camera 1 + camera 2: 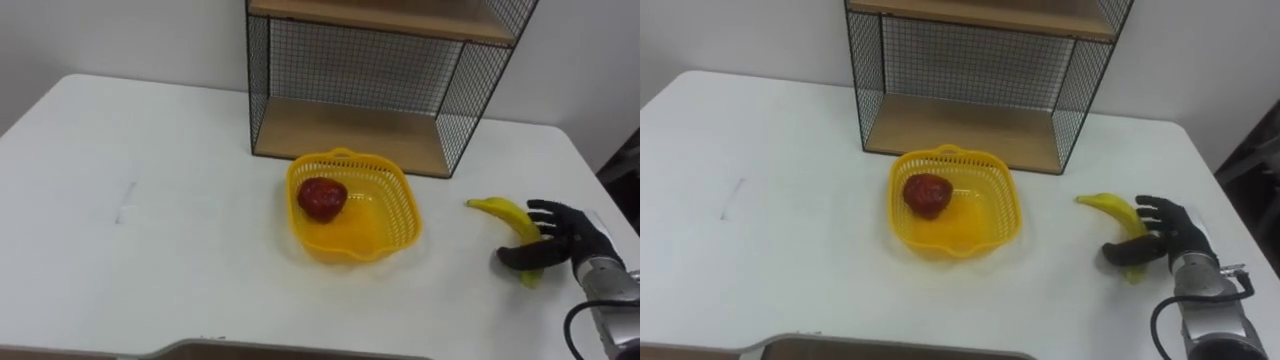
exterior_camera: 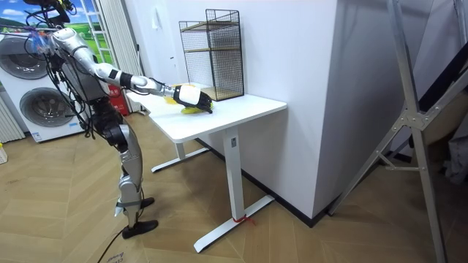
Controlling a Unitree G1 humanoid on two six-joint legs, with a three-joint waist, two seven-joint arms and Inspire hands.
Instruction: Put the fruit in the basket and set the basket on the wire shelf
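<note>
A white surface point(image 1: 150, 150) seen from above, with a black wire shelf point(image 1: 350, 65) standing at its far edge. A yellow basket point(image 1: 405, 215) sits just in front of the shelf's lower wooden board point(image 1: 340, 130). One round red fruit point(image 1: 322, 197) lies inside the basket, towards its left side.

A banana point(image 1: 505, 214) lies on the surface to the right of the basket, near it but not touching. Its long axis runs diagonally. The far tip points up and left towards the basket and shelf, and the near end points down and right towards the robot.

The right hand point(image 1: 565, 238) comes in from the lower right and is the hand at the fruit. Its fingers point(image 1: 545, 210) are spread open around the banana's near half, with the thumb crossing on the basket side and the other fingers on the far side. The banana's far half sticks out free, and the fruit appears to be resting on the surface, not yet lifted.

From the hand, the basket lies to the left and slightly farther away, so the carry would likely be a short sweep leftwards over the basket's rim.

In the room view the robot stands at the surface's end on the room view's left, with its right arm stretched out over the top.

No label or writing can be read on any of the objects. A faint grey mark point(image 1: 125, 200) on the left of the surface is not legible.
</note>
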